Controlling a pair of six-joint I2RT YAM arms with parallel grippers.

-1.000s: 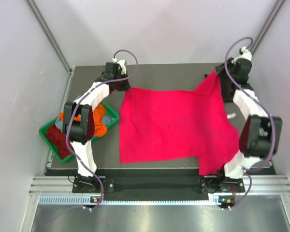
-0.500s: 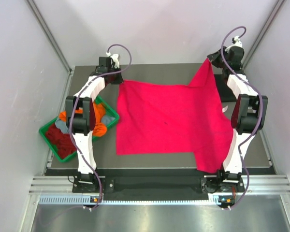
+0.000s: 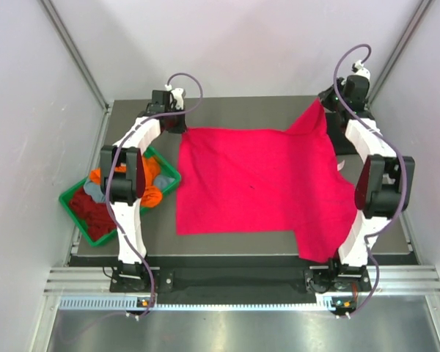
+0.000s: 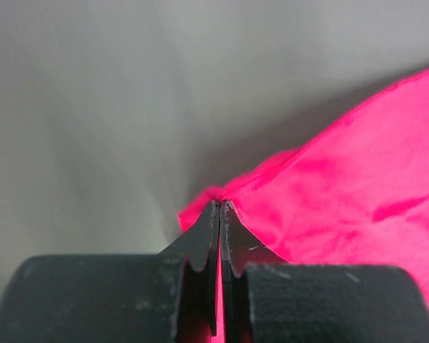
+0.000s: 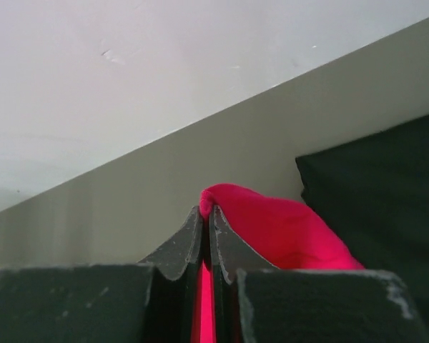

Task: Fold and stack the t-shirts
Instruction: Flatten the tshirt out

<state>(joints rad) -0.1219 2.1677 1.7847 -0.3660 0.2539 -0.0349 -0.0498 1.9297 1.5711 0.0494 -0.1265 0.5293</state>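
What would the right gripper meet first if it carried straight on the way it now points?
Past the pink-red t-shirt corner it pinches, the right gripper seems to face the table top, then the white wall. The black cloth lies off to the side. Depth is unclear.

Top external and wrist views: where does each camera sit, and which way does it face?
Top external: above and behind the bases, looking down at the table, the left arm, the right arm and the spread pink-red t-shirt.
Left wrist: on that arm's wrist, facing along the left gripper, shut on a shirt corner.
Right wrist: likewise, along the right gripper.
Shared: the t-shirt.
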